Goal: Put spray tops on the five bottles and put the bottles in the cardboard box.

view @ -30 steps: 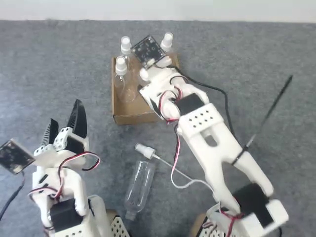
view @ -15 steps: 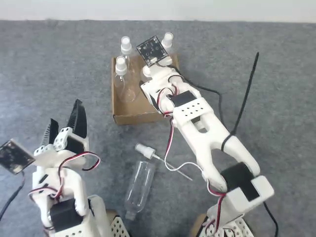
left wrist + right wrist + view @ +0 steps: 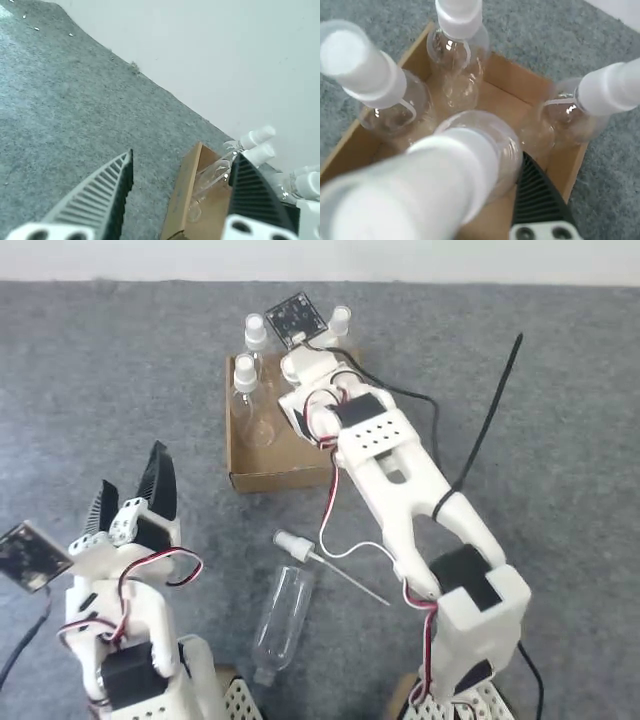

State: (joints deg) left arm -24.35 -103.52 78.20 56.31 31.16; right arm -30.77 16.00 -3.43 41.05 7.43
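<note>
Grasping a capped bottle (image 3: 480, 142), the right tool (image 3: 298, 380) sits down inside the cardboard box (image 3: 232, 445), with the bottle's white top rising toward the wrist camera. Around it stand three other capped bottles (image 3: 452, 47), each near the held one but apart from it. The step in hand looks like setting this fourth bottle down. Doing it well probably means keeping it upright and lowering it until its base meets the box floor in the gap among its neighbours. The jaws should then part only a little and lift straight up, since a sideways exit could tip one of these light, empty bottles. Farther out, the left tool (image 3: 130, 475) hangs released, jaws wide apart, above the grey tabletop (image 3: 520, 390). Between the two arms the last, uncapped bottle (image 3: 280, 620) lies on its side. Its loose spray top (image 3: 293, 543), with a long dip tube, lies just beside it. These two are not yet joined or boxed.
</note>
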